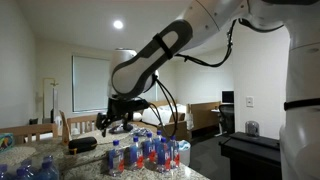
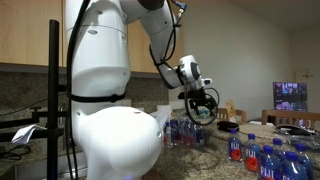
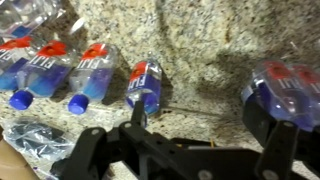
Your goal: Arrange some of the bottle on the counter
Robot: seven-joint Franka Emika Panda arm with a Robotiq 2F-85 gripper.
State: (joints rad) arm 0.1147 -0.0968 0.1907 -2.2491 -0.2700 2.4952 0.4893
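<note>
Right, the bottles (image 1: pixel 146 152) first: a tight cluster of clear ones with blue and red labels stands on the speckled counter (image 3: pixel 205 45), toward its right part in an exterior view, just below the arm. In the wrist view a row of several runs along the left with blue caps nearest me. Then comes a stretch of bare stone, then two bottles together (image 3: pixel 285 92) well apart on the right. The gripper (image 3: pixel 180 140) hangs over that bare stretch, its fingers (image 3: pixel 85 155) spread wide and nothing between them but counter. In both exterior views it hovers well above the counter, and I can't see it touching any bottle. A second batch (image 2: pixel 272 155) of the same bottles sits near the camera, well apart from the cluster. A dark bundle (image 3: pixel 35 140) lies at the near left of the wrist view; too blurred to name. Wooden chairs (image 1: pixel 30 130) stand beyond the counter, far left. My reading of progress: partly done. One group is gathered and looks orderly, and the hand is empty. The two bottles on the right and the second batch are not in the row. Whether they need to join it, I can't tell, since the task asks only for some.
</note>
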